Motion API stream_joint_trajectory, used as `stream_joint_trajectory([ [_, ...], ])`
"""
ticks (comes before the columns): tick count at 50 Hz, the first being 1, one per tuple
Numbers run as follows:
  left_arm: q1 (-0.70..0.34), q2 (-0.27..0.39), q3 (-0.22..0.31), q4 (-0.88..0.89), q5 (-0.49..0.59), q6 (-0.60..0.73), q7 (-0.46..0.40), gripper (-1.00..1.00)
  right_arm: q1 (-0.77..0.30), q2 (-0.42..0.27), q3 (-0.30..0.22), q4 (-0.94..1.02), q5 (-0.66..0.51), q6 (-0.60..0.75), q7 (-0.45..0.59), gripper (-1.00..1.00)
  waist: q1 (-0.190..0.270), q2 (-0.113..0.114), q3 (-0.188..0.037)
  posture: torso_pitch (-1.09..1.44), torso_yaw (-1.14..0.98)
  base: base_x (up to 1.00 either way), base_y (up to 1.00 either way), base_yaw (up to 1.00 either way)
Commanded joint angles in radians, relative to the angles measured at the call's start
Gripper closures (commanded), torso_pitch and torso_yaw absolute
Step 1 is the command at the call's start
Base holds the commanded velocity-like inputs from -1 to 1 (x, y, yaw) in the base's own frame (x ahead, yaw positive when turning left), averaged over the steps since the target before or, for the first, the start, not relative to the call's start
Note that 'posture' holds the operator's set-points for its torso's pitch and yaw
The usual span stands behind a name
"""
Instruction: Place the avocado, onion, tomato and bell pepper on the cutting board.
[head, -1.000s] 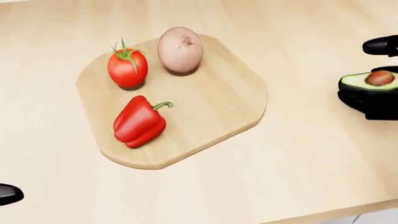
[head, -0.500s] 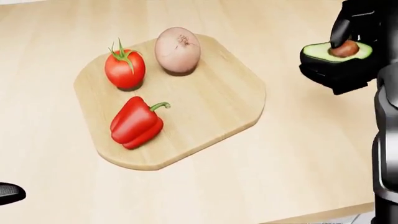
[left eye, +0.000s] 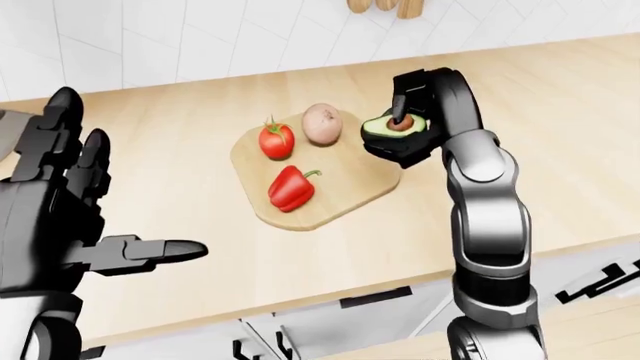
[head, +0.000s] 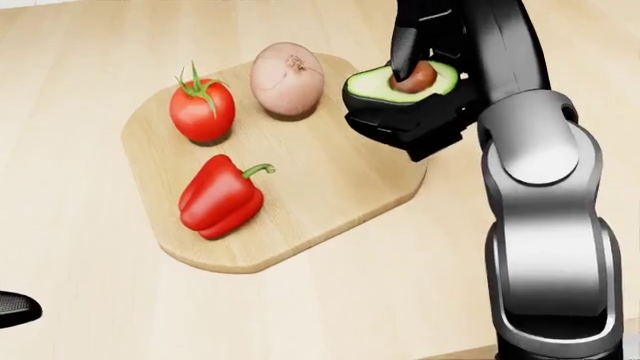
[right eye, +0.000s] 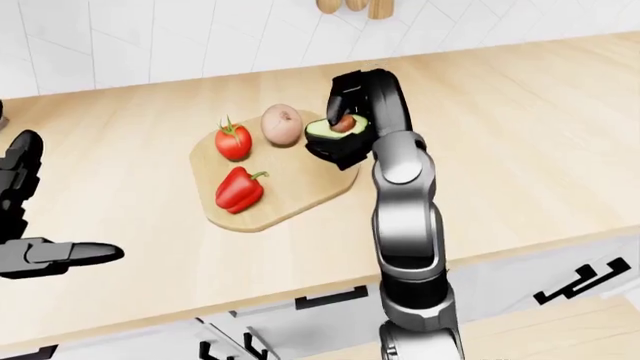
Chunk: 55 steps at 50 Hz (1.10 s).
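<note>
Three vegetables sit on the pale wooden cutting board: a red stemmed tomato at far left, a pinkish-brown round onion to its right, and a red bell pepper nearer. My black right hand grips the halved green avocado, pit up, over the board's far right corner. My left hand hangs spread wide, holding nothing, at the near left.
</note>
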<state>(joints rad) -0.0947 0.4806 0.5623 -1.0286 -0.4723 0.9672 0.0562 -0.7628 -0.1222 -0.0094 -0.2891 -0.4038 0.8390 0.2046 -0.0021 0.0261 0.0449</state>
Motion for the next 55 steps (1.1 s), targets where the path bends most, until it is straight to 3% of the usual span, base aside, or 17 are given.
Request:
stream_joint_trajectory([
  [1, -0.009, 0.016, 0.020, -0.019, -0.005, -0.034, 0.011, -1.00, -0.033, 0.001, -0.005, -0.033, -0.010, -0.027, -0.006, 1.00, 0.000, 0.004, -0.022, 0.00, 0.00, 0.00, 0.00, 0.00],
  [9, -0.002, 0.016, 0.010, -0.019, -0.004, -0.041, 0.019, -1.00, -0.010, 0.037, 0.017, -0.046, -0.013, -0.027, 0.001, 1.00, 0.000, 0.007, -0.022, 0.00, 0.00, 0.00, 0.00, 0.00],
  [21, -0.011, 0.013, 0.009, -0.019, 0.011, -0.034, 0.006, -1.00, 0.037, 0.078, 0.043, -0.114, 0.000, 0.017, 0.014, 0.62, -0.001, 0.009, -0.024, 0.00, 0.00, 0.00, 0.00, 0.00],
  [25, -0.014, 0.000, -0.006, -0.019, 0.036, -0.034, -0.005, -1.00, 0.048, 0.072, 0.046, -0.173, -0.006, 0.067, 0.043, 0.38, 0.000, 0.008, -0.024, 0.00, 0.00, 0.00, 0.00, 0.00],
  [36, -0.041, -0.025, -0.021, -0.019, 0.093, -0.016, -0.044, -1.00, 0.068, 0.093, 0.058, -0.180, -0.011, 0.068, 0.040, 0.16, -0.002, 0.007, -0.026, 0.00, 0.00, 0.00, 0.00, 0.00],
  [47, -0.037, -0.027, -0.022, -0.019, 0.107, -0.020, -0.053, -1.00, 0.074, 0.138, 0.074, -0.041, 0.012, -0.058, -0.024, 0.18, -0.004, 0.012, -0.028, 0.00, 0.00, 0.00, 0.00, 0.00],
  [55, -0.033, -0.024, -0.015, -0.019, 0.104, -0.022, -0.053, -1.00, 0.105, 0.117, 0.075, -0.152, -0.007, 0.019, 0.025, 0.14, 0.000, 0.007, -0.027, 0.00, 0.00, 0.00, 0.00, 0.00],
])
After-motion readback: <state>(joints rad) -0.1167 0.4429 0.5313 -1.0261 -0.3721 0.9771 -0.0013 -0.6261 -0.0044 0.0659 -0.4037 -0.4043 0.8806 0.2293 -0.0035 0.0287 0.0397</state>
